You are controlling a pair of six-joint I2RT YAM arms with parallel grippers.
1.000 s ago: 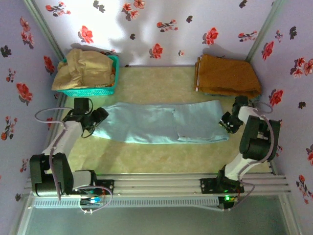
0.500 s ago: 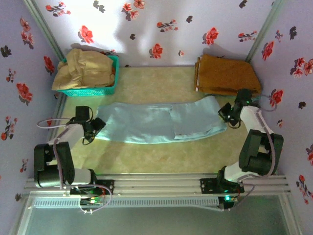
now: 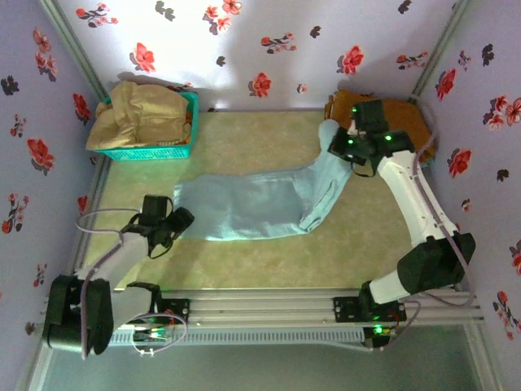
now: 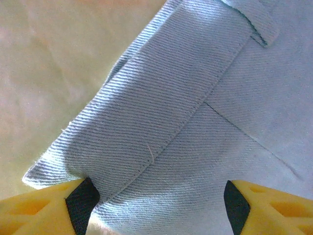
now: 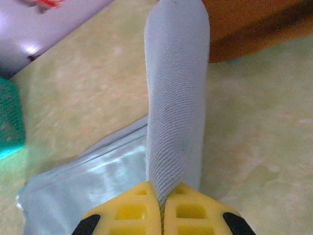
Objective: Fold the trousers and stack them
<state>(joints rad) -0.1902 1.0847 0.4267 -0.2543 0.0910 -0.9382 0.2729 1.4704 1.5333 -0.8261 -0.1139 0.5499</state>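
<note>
top external shows the pale blue trousers across the desk, their right end pinched in the closed right tool and held up beside the orange-brown garment. the left tool stands wide open astride the waistband corner, gripping nothing. the end-to-end fold looks under way; next, that raised end needs carrying leftward over the waistband.

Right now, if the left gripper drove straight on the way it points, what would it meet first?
The light-blue trousers: their stitched end lies directly ahead, between the fingers of the open left gripper. Depth is unclear; it may already be touching the fabric.
</note>
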